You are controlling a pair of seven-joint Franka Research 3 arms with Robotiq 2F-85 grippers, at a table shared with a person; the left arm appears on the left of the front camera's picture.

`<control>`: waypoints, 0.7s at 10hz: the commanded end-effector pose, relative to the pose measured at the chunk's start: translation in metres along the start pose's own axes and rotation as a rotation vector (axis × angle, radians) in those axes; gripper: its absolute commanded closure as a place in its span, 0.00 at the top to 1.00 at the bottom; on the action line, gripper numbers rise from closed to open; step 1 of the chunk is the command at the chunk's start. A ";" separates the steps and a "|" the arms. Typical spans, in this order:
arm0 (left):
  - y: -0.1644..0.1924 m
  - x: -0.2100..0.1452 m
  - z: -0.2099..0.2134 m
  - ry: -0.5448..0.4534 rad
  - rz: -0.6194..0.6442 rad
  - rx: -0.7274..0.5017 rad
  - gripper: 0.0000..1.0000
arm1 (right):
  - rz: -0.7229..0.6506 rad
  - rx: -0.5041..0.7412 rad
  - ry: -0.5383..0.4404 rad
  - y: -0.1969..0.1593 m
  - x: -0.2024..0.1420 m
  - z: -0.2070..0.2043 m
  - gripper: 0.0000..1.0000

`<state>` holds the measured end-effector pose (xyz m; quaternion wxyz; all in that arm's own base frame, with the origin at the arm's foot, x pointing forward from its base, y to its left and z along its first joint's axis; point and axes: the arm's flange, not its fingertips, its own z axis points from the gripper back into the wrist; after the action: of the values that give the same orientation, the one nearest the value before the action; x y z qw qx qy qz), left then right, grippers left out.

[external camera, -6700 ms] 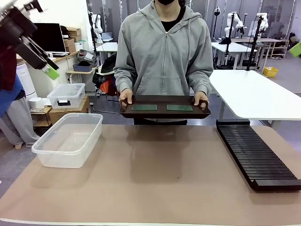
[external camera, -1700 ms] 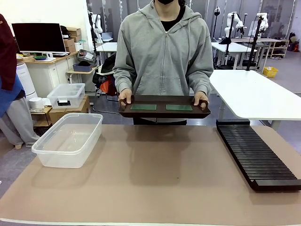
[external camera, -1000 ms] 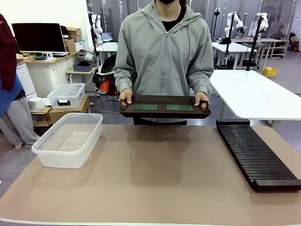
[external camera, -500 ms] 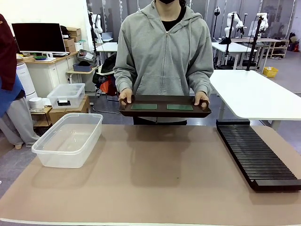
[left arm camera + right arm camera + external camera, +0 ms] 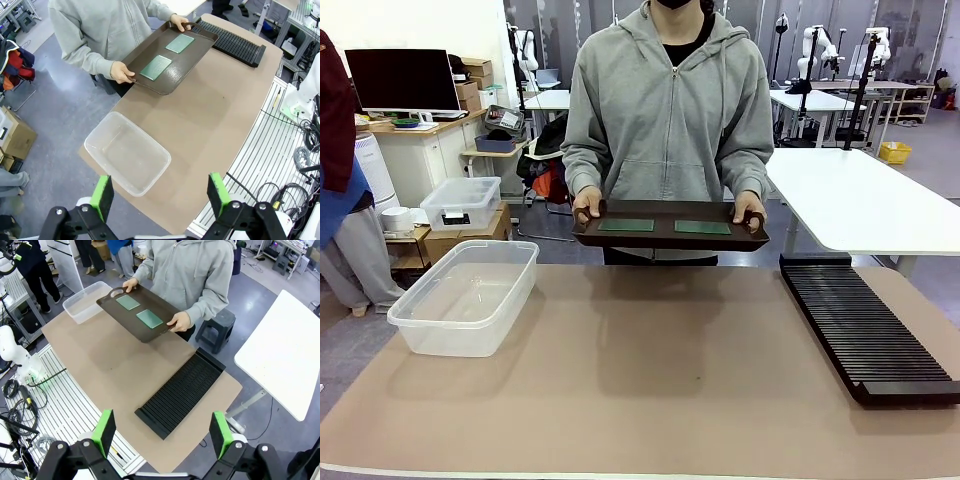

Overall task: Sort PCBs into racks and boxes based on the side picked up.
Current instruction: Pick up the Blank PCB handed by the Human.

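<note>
At the far edge of the table (image 5: 650, 400), a person (image 5: 670, 110) holds a dark brown tray (image 5: 670, 241) level by its end handles. The two PCBs (image 5: 626, 226) lie flat on it side by side, apart from each other, one left of centre and one right. The clear box (image 5: 448, 338) sits on the left of the table and the black rack (image 5: 865, 330) runs along the right, while high above, the left gripper (image 5: 160, 195) and the right gripper (image 5: 163, 432) each have their green-padded fingers spread wide apart.
</note>
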<state>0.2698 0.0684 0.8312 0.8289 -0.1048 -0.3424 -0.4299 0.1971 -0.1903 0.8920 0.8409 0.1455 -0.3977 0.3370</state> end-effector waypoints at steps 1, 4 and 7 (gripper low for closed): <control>0.000 0.000 0.001 -0.004 0.005 0.000 1.00 | 0.001 0.000 -0.002 0.001 0.000 0.001 1.00; 0.000 0.000 0.001 -0.004 0.005 0.000 1.00 | 0.001 0.000 -0.002 0.001 0.000 0.001 1.00; 0.000 0.000 0.001 -0.004 0.005 0.000 1.00 | 0.001 0.000 -0.002 0.001 0.000 0.001 1.00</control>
<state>0.2698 0.0684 0.8312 0.8289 -0.1048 -0.3424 -0.4299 0.1971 -0.1903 0.8920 0.8409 0.1455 -0.3977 0.3370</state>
